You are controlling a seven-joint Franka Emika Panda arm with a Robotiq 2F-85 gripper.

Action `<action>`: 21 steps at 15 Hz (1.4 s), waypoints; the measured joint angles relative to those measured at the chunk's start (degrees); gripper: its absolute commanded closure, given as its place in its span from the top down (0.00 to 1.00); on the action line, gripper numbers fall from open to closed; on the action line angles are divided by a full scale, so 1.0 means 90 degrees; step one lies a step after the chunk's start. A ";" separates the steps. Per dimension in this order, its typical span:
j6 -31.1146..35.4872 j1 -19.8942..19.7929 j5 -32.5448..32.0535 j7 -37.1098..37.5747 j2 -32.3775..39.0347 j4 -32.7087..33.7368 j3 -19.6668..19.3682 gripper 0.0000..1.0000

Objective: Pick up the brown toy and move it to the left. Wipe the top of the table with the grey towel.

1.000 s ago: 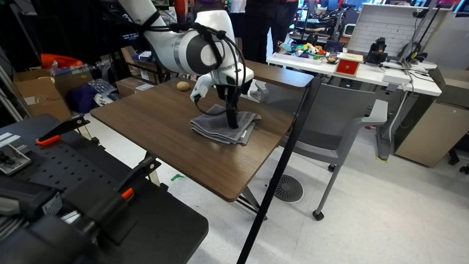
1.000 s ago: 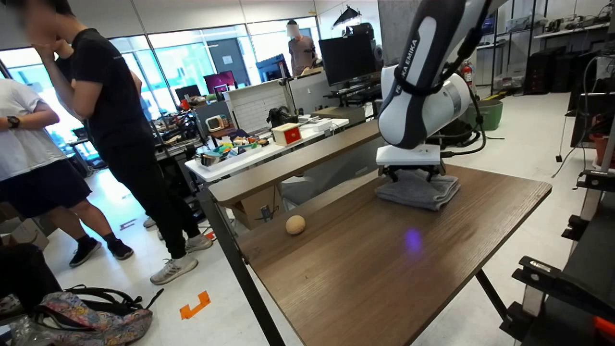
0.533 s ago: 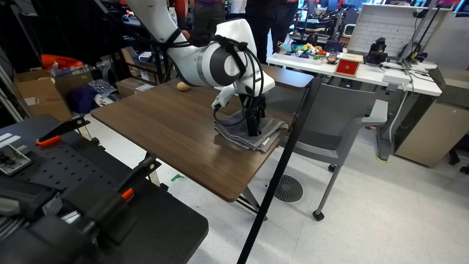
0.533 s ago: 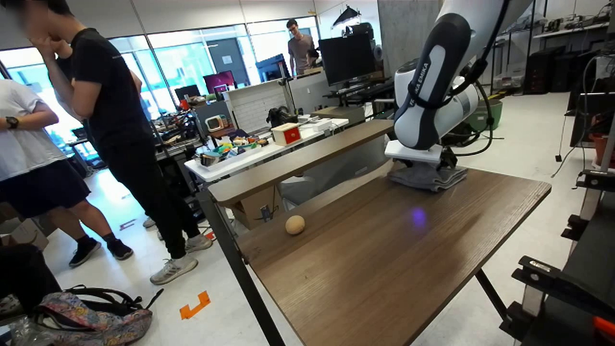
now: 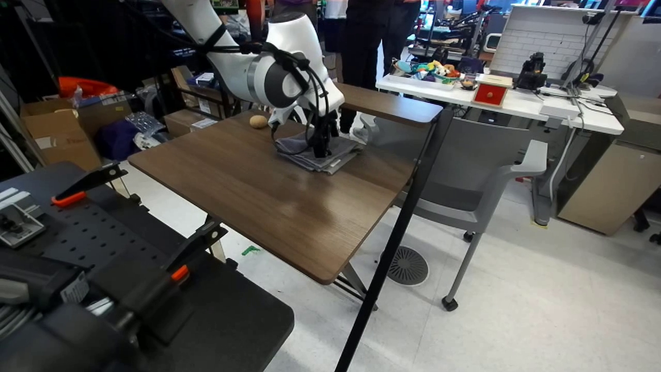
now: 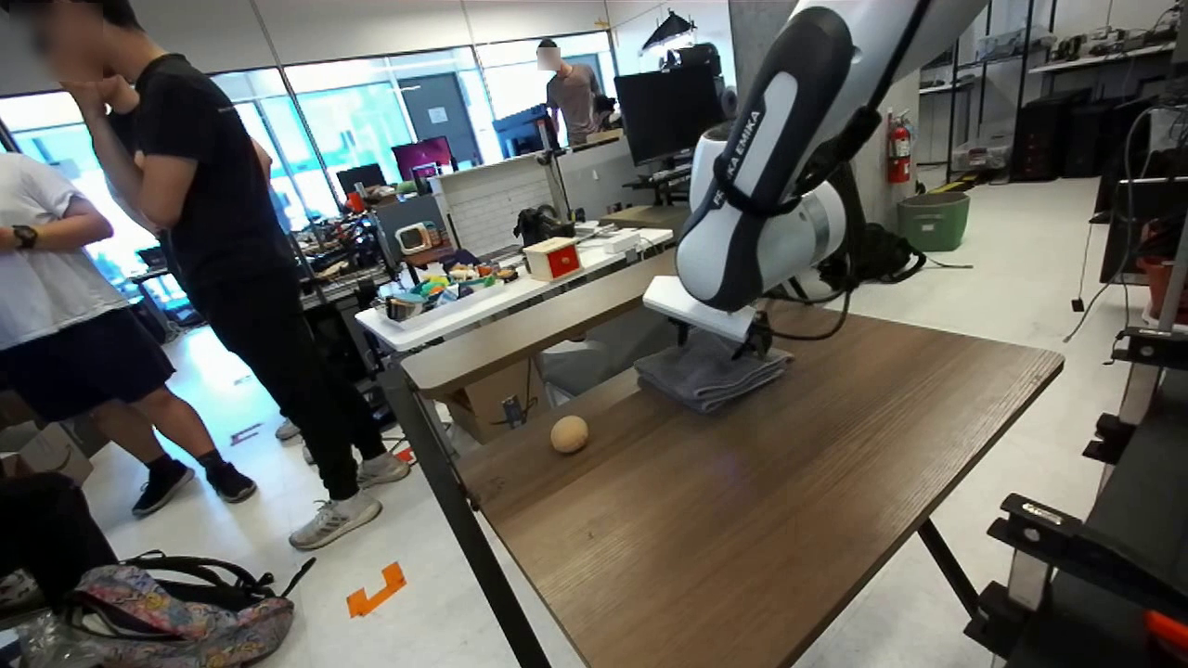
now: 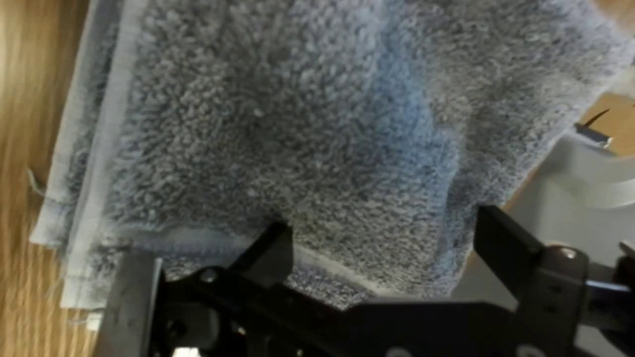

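Grey towel [image 6: 710,378]: folded on the desk [image 6: 817,520], near the edge beside the raised shelf [image 5: 387,103]. Claw [image 7: 384,223]: jaws spread wide over it, nothing gripped. Judged light, limp, non-slip; press at centre. Brown toy [image 6: 569,434]: near that edge's corner, probably firm, may roll; grasp mid-body.

This place looks like a robotics laboratory. A big robot arm [image 6: 770,195] bears the letters "EMIKA". In an exterior view, the foreground shows a black bench [image 5: 242,310], whose top has many small holes, with clamps [image 5: 90,183] at its edge. There are also a white desk [image 5: 521,104], on which various objects stand, a black monitor [image 6: 670,109] and a grey chair [image 5: 475,165] on wheels. Shelves [image 6: 1104,60] with equipment, cardboard boxes [image 5: 67,134] and a red fire extinguisher [image 6: 898,148] can be seen.
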 measured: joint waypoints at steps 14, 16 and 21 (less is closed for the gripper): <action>-0.3077 0.0262 -0.0294 -0.0573 -0.1644 -0.1553 0.0519 1.00; -0.3485 0.0316 -0.0554 -0.0532 -0.1903 -0.1833 0.0263 1.00; -0.3553 0.0308 -0.0837 -0.0477 -0.1936 -0.2023 -0.0108 1.00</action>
